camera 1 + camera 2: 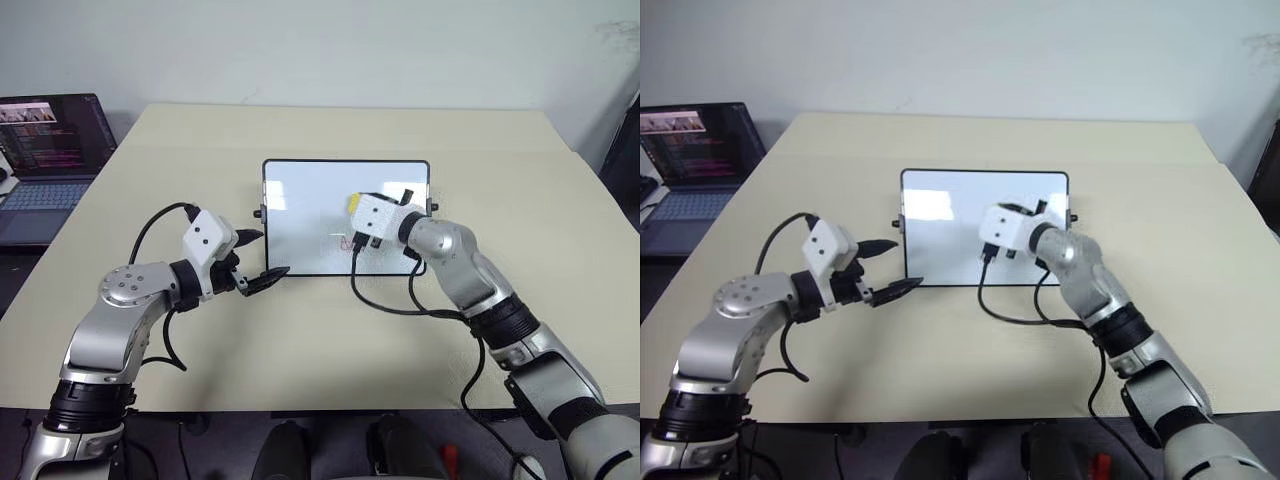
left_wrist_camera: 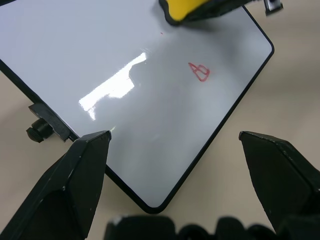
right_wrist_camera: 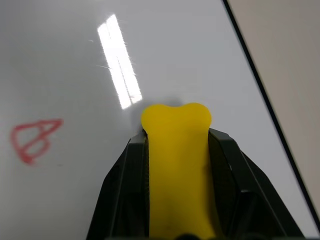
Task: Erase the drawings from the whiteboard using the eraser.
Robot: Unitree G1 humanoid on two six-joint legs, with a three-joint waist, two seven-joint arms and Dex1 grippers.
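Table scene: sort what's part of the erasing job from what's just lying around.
Part of the job:
whiteboard
red drawing
yellow eraser, clamped in the right gripper

Just lying around:
laptop
left gripper, open and empty

Bare table [image 1: 330,340] around whiteboard [image 1: 300,215]; laptop [image 1: 45,150] far left; right claw [image 3: 175,130] over board.

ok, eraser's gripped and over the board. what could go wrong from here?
1. The eraser sits beside the red drawing, not on it; a straight stroke could miss it.
2. The left gripper hangs open by the whiteboard edge without holding it, so wiping pressure may slide the board.
3. The right arm's cable lies near the board and could snag.
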